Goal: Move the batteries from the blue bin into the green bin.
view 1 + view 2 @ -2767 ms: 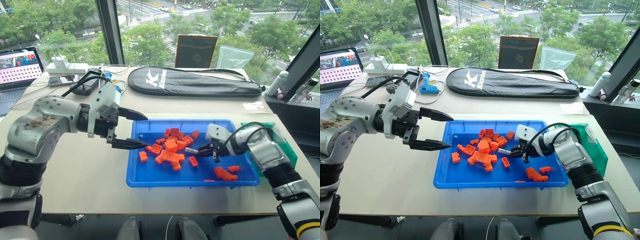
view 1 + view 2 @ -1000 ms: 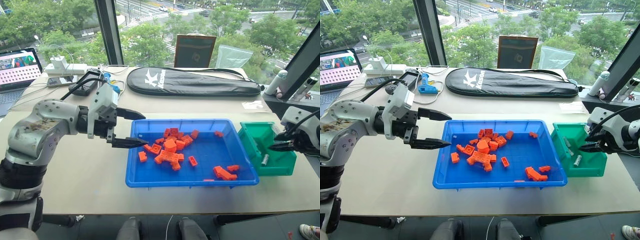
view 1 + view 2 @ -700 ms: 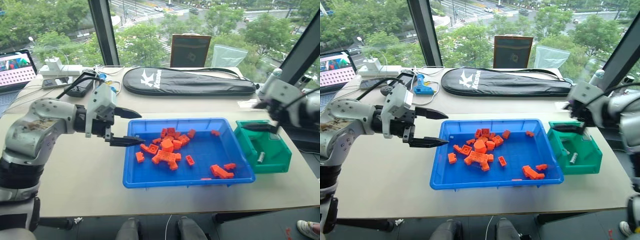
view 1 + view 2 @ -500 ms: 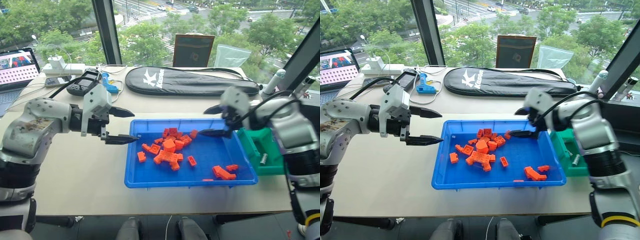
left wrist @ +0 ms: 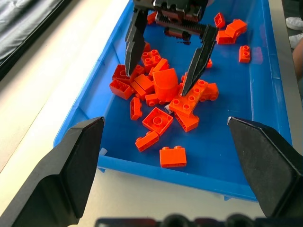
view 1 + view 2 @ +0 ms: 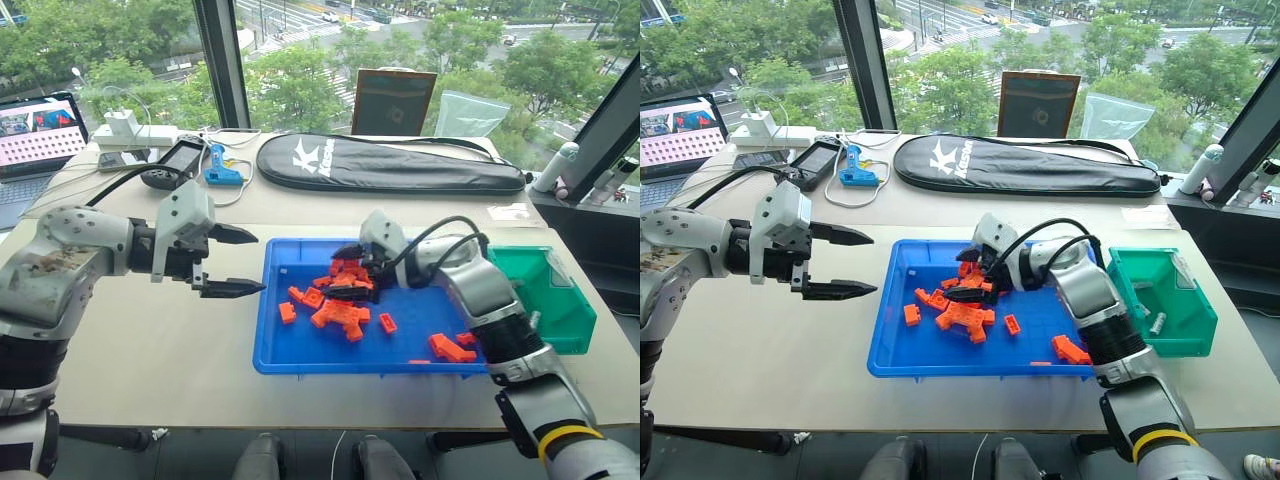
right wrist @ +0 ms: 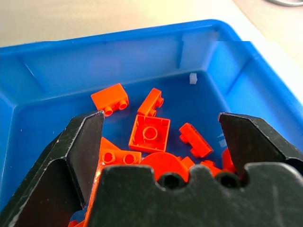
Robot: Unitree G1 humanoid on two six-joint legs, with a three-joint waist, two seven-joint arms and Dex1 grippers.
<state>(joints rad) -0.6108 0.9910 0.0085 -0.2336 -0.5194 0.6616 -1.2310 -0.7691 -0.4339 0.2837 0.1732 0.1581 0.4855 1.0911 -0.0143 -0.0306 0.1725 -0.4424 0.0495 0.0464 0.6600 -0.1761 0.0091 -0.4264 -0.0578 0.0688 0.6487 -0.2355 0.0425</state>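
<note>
The blue bin (image 6: 350, 366) sits mid-table with a pile of orange bricks (image 6: 340, 300) in its left half. My right gripper (image 6: 330, 272) hangs open just over that pile, its fingers straddling the top bricks with nothing between them; the left wrist view shows the right gripper (image 5: 156, 81) from the front. The green bin (image 6: 565, 310) stands against the blue bin's right end, with a silvery battery (image 6: 1157, 322) lying inside. My left gripper (image 6: 258, 262) is open and empty, just left of the blue bin above the table.
A black racket bag (image 6: 390, 162) lies behind the bins, with a framed board (image 6: 392, 100) at the window. A laptop (image 6: 38, 130), power strip (image 6: 125, 130), dark phone (image 6: 180, 158) and blue glue gun (image 6: 222, 175) crowd the back left. Bare tabletop lies left of the blue bin.
My right arm swung left from the green bin to over the brick pile, its gripper open. The left gripper drifted slightly left, away from the blue bin.
</note>
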